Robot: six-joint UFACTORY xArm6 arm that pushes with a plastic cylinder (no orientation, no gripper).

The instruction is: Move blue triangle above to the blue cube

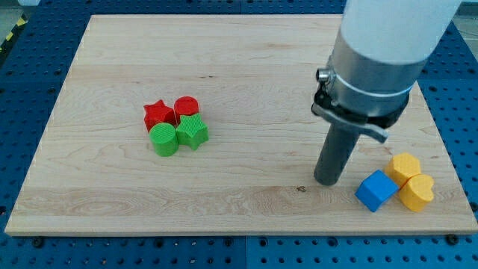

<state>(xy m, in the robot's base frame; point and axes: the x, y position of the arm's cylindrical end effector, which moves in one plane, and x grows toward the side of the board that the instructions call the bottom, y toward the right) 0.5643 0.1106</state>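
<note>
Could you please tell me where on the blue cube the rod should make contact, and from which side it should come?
With no gripper, I can only push. My tip stands left of the blue cube, apart from it. Its flat left-facing side is free, so probably meet that mid-face from the view's left; two yellow blocks crowd its right.

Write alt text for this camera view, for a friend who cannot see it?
A dark rod ends with my tip on a wooden board, just left of a blue cube that touches two yellow blocks. Left of centre, a red star, red cylinder, green cylinder and green star huddle together. No blue triangle shows.
</note>
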